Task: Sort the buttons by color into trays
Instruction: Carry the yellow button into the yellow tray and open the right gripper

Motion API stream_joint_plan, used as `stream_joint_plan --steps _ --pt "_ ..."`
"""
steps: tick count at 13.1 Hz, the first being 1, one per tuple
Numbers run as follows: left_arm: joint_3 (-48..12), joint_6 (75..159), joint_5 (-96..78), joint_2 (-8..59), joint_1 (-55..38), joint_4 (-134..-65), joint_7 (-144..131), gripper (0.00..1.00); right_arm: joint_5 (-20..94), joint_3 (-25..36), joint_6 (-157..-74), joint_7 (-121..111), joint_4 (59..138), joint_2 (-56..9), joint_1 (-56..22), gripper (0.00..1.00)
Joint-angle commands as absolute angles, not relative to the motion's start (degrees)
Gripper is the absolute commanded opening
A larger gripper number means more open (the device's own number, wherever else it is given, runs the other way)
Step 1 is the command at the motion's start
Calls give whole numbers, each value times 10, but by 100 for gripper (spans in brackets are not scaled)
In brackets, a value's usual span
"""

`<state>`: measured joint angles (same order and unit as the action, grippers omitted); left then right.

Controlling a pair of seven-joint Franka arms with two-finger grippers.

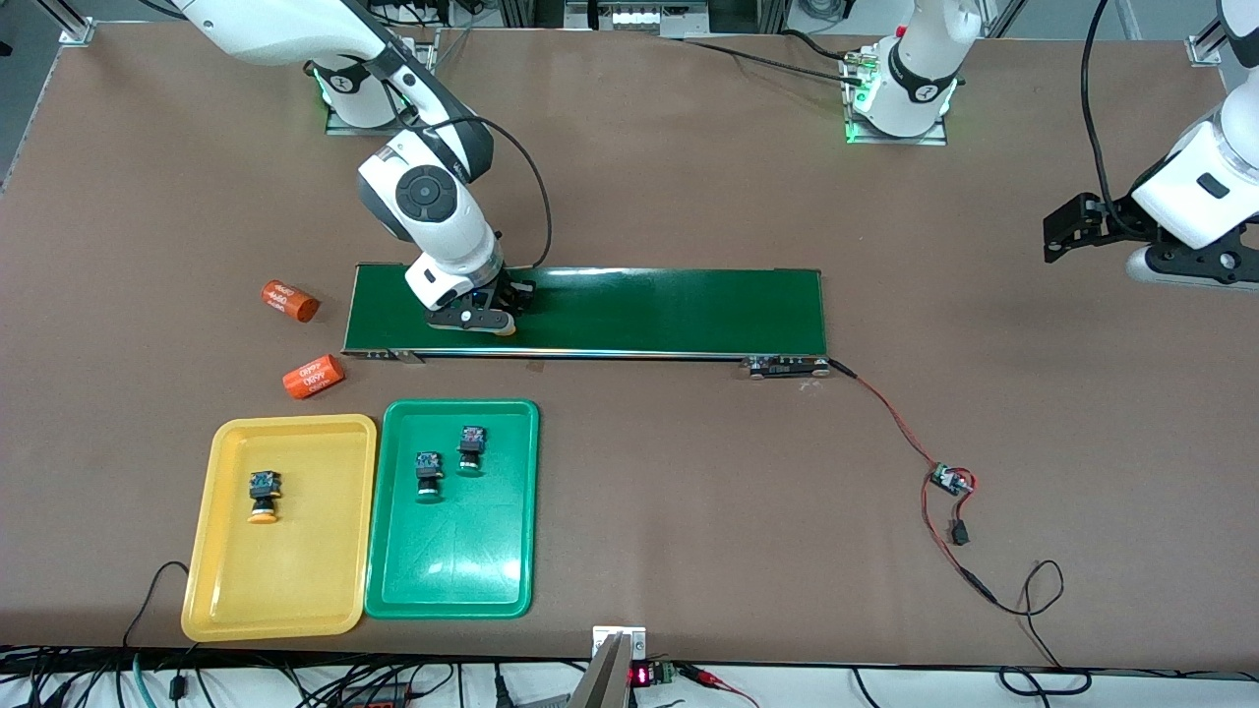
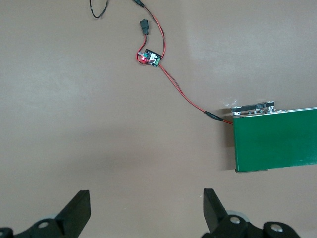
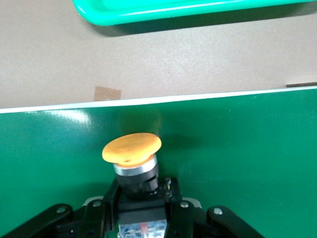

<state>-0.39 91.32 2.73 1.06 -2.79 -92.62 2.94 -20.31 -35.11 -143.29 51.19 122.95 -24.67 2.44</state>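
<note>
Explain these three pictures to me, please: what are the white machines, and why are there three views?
They are two robot arms at a brown table. One camera looks down from the front; one sits on each wrist. The right hand is low on the long dark-green conveyor belt, shut on a yellow-capped push-button. The left hand waits open over bare table. The shallow yellow plastic tray holds one yellow-capped button; the green tray beside it holds two green-capped buttons. Two orange cylinders lie near the belt's end.
</note>
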Motion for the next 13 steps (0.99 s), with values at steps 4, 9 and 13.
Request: stream_joint_plan --steps 4,9,13 --pt "-5 904 35 8 -25 -919 40 100 -214 -346 -1353 469 1119 -244 40 18" --pt "-5 904 35 8 -25 -919 40 100 -214 -275 -1324 341 1004 -278 45 18" --pt "-5 904 35 8 -25 -919 40 100 -210 -222 -1332 238 927 -357 68 19"
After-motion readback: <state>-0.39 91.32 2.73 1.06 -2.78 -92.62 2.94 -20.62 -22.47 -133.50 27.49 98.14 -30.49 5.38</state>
